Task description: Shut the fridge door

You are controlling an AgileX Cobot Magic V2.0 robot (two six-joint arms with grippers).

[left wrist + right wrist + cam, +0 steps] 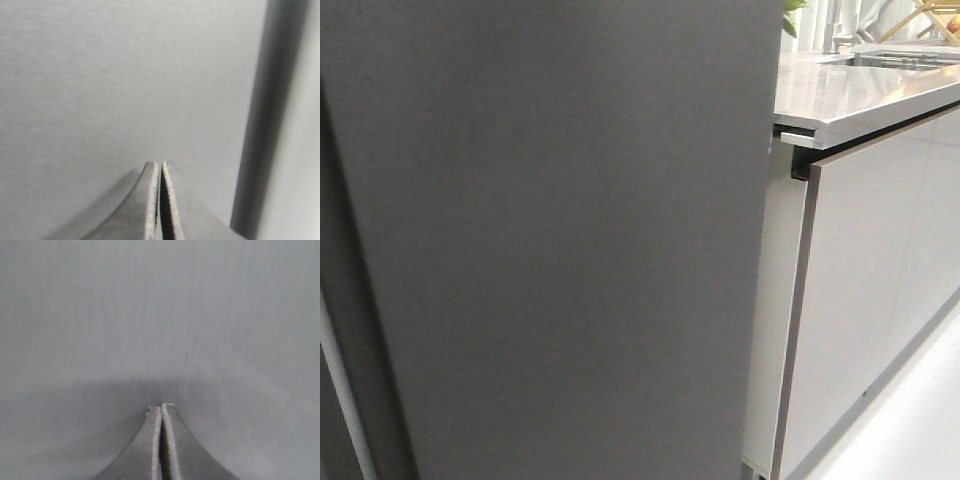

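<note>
Front view, fridge door (560, 230), both grippers' jaws pressed together, empty.

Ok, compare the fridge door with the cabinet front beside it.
The fridge door is dark grey and matte; the cabinet front is pale grey and glossy, with reflections. The door fills most of the front view, running past its top edge; the cabinet front stops under the countertop. Both are flat, with no handle showing.
</note>
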